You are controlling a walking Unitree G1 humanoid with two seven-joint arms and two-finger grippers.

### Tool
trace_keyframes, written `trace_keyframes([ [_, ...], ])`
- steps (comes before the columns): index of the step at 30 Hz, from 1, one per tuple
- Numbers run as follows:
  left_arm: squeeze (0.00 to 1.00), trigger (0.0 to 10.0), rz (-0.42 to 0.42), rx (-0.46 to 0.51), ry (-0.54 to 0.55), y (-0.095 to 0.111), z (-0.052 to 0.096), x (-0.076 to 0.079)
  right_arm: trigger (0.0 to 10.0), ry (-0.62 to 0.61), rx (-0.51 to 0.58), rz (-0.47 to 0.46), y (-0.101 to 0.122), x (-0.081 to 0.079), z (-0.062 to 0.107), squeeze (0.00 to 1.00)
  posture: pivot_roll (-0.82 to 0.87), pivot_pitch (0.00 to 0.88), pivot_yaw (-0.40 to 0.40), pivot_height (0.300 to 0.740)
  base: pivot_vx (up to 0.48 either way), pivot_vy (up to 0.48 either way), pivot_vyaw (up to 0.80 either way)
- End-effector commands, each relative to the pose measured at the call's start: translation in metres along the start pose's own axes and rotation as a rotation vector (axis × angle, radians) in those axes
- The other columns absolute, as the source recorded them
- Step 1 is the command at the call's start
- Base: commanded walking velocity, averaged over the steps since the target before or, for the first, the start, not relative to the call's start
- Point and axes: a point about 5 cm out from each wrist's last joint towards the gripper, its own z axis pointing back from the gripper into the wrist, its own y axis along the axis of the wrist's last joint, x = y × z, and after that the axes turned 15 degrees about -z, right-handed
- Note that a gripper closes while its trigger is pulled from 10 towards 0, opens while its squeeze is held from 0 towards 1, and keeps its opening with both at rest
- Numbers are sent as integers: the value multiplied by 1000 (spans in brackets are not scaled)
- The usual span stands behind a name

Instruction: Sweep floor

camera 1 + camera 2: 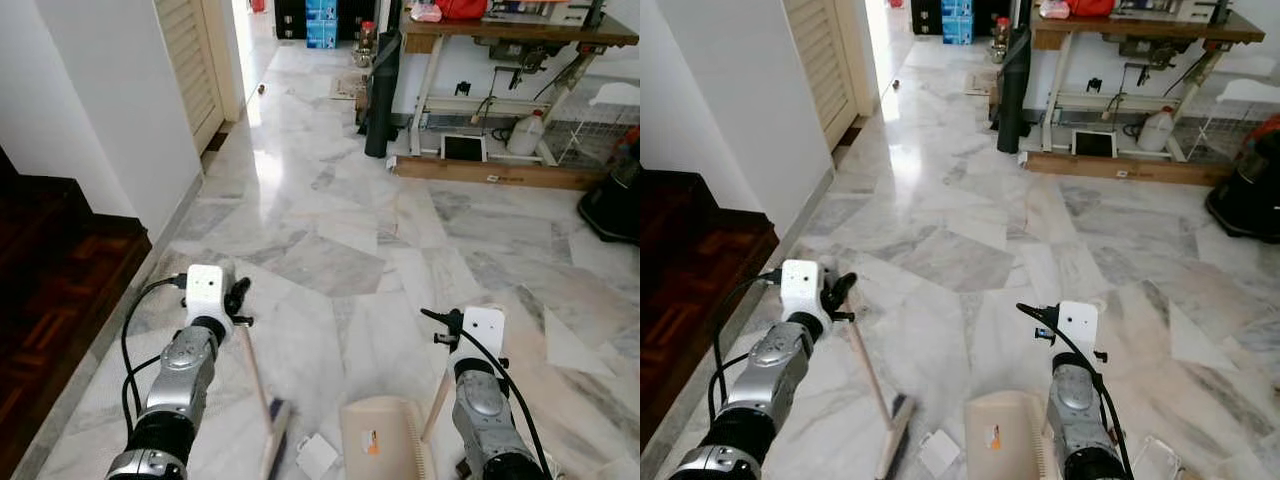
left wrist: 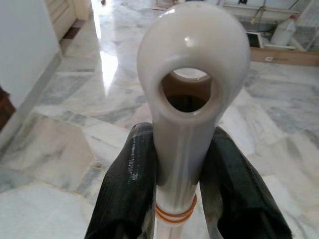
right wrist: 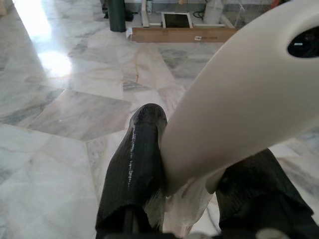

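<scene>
Left end effector [image 2: 184, 199] clamps the broom [image 1: 262, 400] handle; right end effector [image 3: 194, 199] grips the dustpan [image 1: 378, 437] handle. White scrap [image 1: 316, 455] (paper?) lies between bristles and pan, uncollected; sweeping looks barely begun.

You have open marble floor [image 1: 330, 260] ahead of the dustpan [image 1: 375, 440]. Beyond it, a workbench [image 1: 500, 40] and black roll [image 1: 380, 95] block the way.

wooden workbench [image 1: 520, 35], white jug [image 1: 525, 133], louvred door [image 1: 190, 60]
</scene>
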Motion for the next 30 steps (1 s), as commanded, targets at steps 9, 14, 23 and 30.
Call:
trace_keyframes([
  [9, 0, 10000, 349, -48, -120, 6, -13, 13, 10000, 9, 15, 7, 9, -1, -7, 0, -49, 0, 1, 740, 0, 0, 0],
  [14, 0, 10000, 469, 9, -58, 17, -18, 1, 10000, 11, 17, 8, 11, -2, -8, 0, -52, 0, 0, 740, 0, 0, 0],
  [23, 0, 10000, 337, 189, 83, 40, -8, -29, 10000, 12, 21, 6, 12, -1, -9, 0, -50, 0, 3, 740, 0, 0, 0],
  [30, 0, 10000, 140, 306, 178, 60, 5, -42, 10000, 12, 33, -2, 15, -2, -11, 0, -50, 0, 8, 740, 0, 0, 0],
])
